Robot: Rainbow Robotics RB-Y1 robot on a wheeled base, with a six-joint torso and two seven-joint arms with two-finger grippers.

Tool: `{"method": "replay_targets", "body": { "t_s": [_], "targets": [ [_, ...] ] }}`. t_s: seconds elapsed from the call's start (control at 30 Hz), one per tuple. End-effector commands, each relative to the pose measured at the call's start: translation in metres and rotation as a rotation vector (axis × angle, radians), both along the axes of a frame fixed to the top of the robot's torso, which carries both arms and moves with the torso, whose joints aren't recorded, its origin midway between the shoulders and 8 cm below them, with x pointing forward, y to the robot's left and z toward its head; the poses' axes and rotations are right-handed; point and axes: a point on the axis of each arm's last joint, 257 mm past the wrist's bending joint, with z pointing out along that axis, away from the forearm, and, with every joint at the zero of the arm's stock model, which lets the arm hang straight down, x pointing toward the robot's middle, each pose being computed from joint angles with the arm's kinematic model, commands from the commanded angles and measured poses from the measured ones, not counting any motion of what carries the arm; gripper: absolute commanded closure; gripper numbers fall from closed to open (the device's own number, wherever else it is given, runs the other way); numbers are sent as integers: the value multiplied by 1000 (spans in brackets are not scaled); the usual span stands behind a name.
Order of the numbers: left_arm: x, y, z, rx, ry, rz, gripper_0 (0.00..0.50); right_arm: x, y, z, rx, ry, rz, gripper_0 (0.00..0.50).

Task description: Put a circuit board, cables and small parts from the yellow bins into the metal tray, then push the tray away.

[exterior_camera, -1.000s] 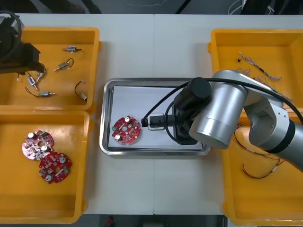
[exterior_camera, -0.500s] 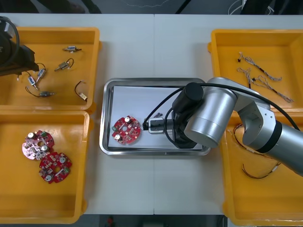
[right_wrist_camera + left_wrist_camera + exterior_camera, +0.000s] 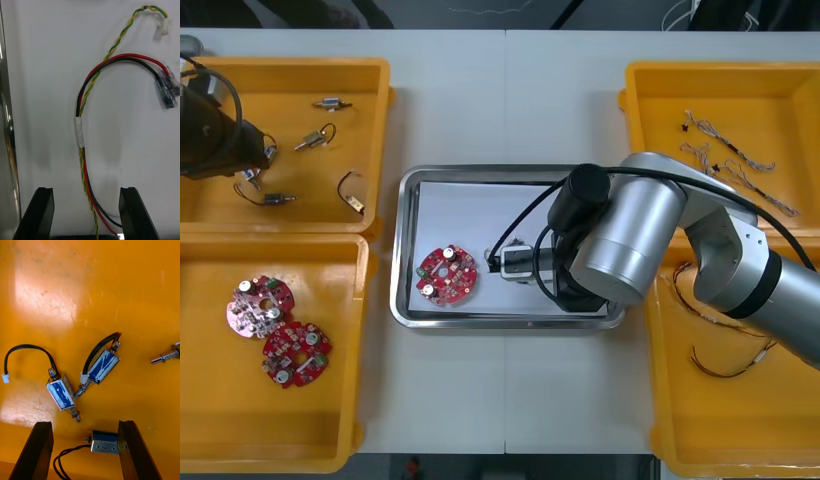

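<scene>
The right tool point(image 3: 88, 193), fingers apart, has drawn back slightly over the cable point(image 3: 80, 135) lying in the tray point(image 3: 405, 240) near the circuit board point(image 3: 447, 275). The left tool point(image 3: 84, 427), also spread, has moved over small parts point(image 3: 101, 365), likely the next pick.

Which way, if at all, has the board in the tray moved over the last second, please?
No, it has not moved: the board lies at the same spot near the left rim of the tray, towards its near corner.
</scene>
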Motion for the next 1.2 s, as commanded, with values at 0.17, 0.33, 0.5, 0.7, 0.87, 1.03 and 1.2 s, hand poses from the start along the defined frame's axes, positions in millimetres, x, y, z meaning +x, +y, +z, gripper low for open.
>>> {"method": "replay_targets", "body": {
  "t_s": [0.17, 0.33, 0.5, 0.7, 0.87, 1.03, 1.2],
  "targets": [
    [7, 28, 18, 105, -47, -54, 0, 7, 11, 81, 78, -71, -53, 0],
    [7, 35, 11, 124, -56, -54, 0, 0, -12, 106, 85, -45, -135, 0],
    [4, 38, -2, 135, -51, -60, 0, 6, -23, 137, 155, -85, -190, 0],
    [6, 41, -11, 152, -70, -61, 0, 13, -44, 175, 251, -160, -287, 0],
    [7, 48, -18, 159, -73, -56, 0, 15, -69, 191, 313, -172, -405, 0],
    [12, 51, -23, 172, -88, -60, 0, 17, -107, 201, 386, -171, -569, 0],
    [13, 52, -23, 172, -93, -58, 0, 20, -141, 204, 380, -190, -662, 0]
  ]
}}
